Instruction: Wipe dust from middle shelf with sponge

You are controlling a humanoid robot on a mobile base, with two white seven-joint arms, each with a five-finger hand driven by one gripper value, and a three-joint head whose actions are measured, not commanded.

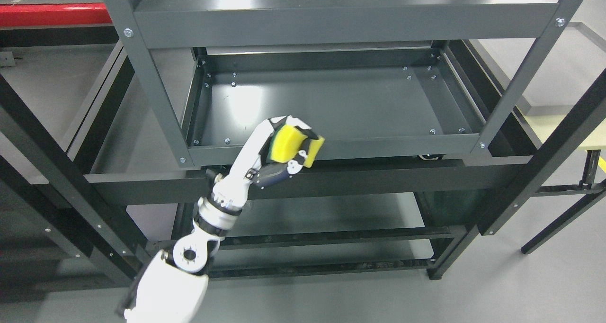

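- The yellow sponge (pixel 289 145), with a dark green scouring layer showing on its left side, sits in the grip of the left hand (pixel 284 148), held at the front lip of the middle shelf (pixel 331 105).
- The left hand is closed around the sponge: white fingers (pixel 303 126) curl over its top and a dark thumb presses from below, so a broad yellow face stays exposed, probably so that it can meet the metal.
- The sponge overlaps the shelf's front rail near its left half; whether it touches the rail or hovers just off it cannot be told from this angle.
- The left arm (pixel 227 195) rises from the lower left, wrist bent forward, which seems meant to carry the sponge over the raised rim and down onto the tray.
- The middle shelf is a dark grey recessed tray with bolts at its corners; light glare shows on it, and dust is not discernible.
- The upper shelf (pixel 341 24) overhangs it, leaving a limited gap for reaching in.
- The right hand is out of sight.
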